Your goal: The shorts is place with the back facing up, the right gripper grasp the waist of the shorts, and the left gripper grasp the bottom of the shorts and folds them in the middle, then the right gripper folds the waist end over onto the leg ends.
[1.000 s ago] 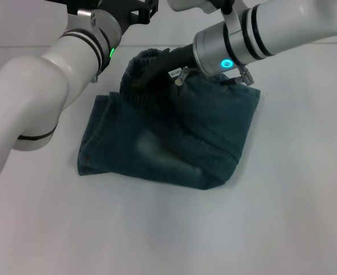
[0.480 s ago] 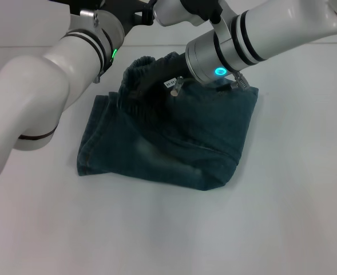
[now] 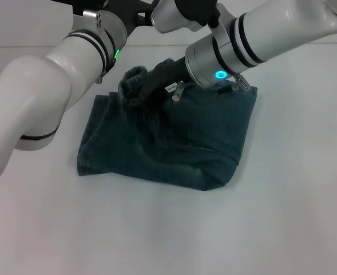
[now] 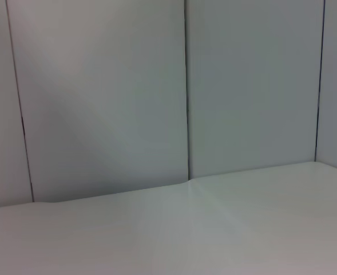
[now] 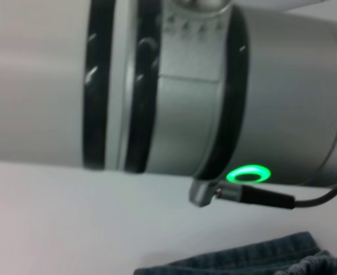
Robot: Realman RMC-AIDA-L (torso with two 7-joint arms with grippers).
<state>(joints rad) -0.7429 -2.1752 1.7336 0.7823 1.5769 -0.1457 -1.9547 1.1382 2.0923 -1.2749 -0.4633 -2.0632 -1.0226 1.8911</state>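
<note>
My right gripper (image 3: 138, 90) is clamped on the waist (image 3: 135, 80) of the shorts (image 3: 174, 137), which sit mid-table, and has swung it lower and further over the legs vs 1 s ago, so final fold is underway (left gripper only partly in view, parked up back).

Matt dark denim shorts (image 3: 174, 137), smooth matt white table (image 3: 282, 217), glossy plastic arms

A robotics lab or test cell, plain white worktop (image 3: 282, 217), bare grey panelled wall (image 4: 99, 97) with dark vertical seams behind
</note>
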